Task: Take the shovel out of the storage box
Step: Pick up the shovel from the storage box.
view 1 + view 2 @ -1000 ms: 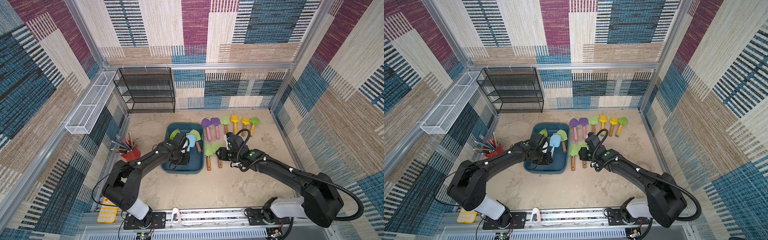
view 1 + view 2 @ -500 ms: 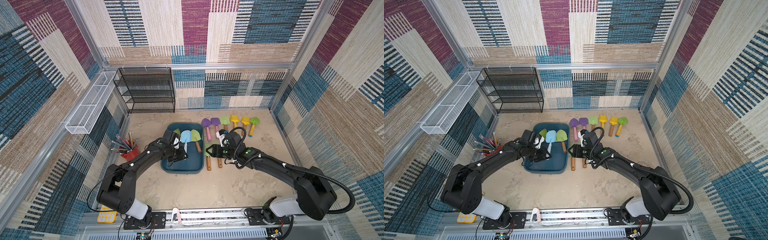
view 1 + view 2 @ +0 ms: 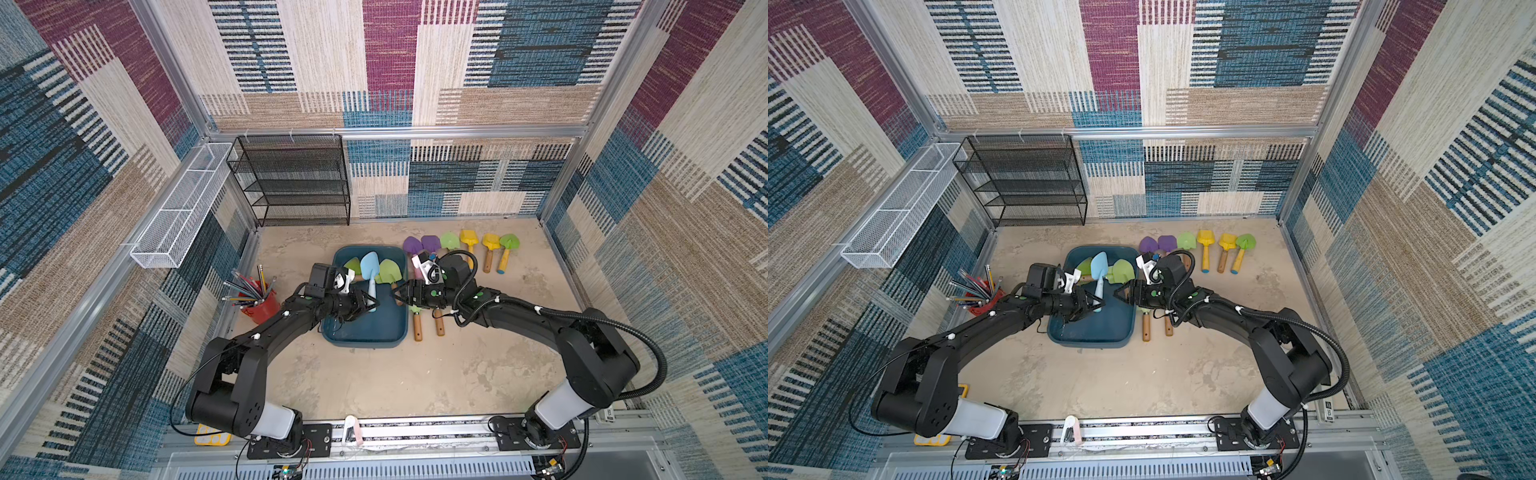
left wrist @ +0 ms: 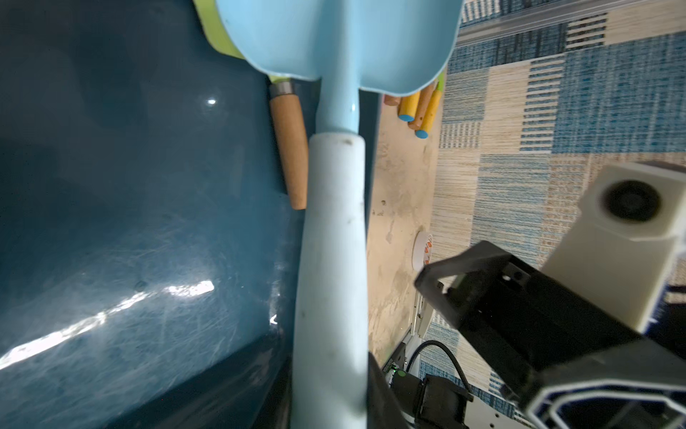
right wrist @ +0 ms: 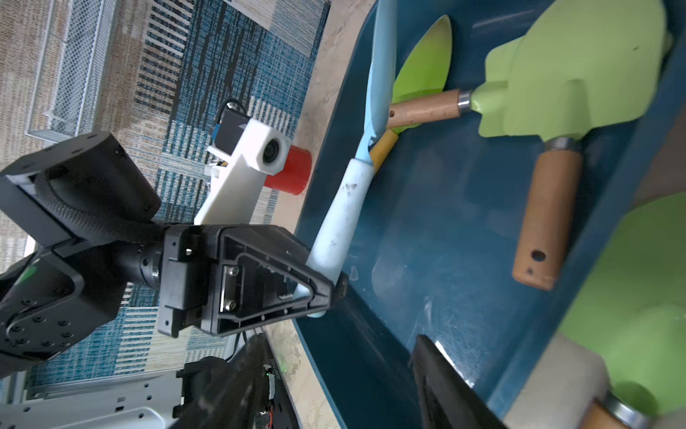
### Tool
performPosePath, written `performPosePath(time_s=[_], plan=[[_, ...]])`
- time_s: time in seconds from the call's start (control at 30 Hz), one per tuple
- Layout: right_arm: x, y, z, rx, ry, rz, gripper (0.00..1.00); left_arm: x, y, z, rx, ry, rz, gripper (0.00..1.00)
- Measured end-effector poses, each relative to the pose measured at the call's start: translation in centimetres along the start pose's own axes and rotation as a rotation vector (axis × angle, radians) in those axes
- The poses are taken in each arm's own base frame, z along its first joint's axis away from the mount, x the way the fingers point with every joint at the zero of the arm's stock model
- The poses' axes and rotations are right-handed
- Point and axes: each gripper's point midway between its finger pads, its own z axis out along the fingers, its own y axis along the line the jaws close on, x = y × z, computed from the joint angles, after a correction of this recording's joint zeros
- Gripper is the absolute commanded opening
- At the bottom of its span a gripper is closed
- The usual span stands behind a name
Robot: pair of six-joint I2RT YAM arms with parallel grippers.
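over the storage box (image 3: 384, 322), near the middle of the table, both arms reach in low and face each other. left gripper (image 3: 366, 301) is squeezed tight on the handle end of the blue shovel (image 3: 370, 269), whose scoop sits above the green shovels (image 3: 390, 271) at the box's back. right gripper (image 3: 397, 292) has its jaws apart and holds nothing, by the box's right edge.

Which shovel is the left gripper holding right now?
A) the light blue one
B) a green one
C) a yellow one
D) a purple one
A: the left gripper is shut on the pale handle of the light blue shovel, over the storage box.
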Motion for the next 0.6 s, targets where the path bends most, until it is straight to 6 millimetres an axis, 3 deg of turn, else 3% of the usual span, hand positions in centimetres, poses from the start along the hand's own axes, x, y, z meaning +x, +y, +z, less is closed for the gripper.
performPosePath(time_s=[0.6], plan=[[-1.0,1.0,2.8,-0.296,0.064,0.196,0.61,0.5,-2.1,-0.1,0.202,-0.011,-0.06,0.01]])
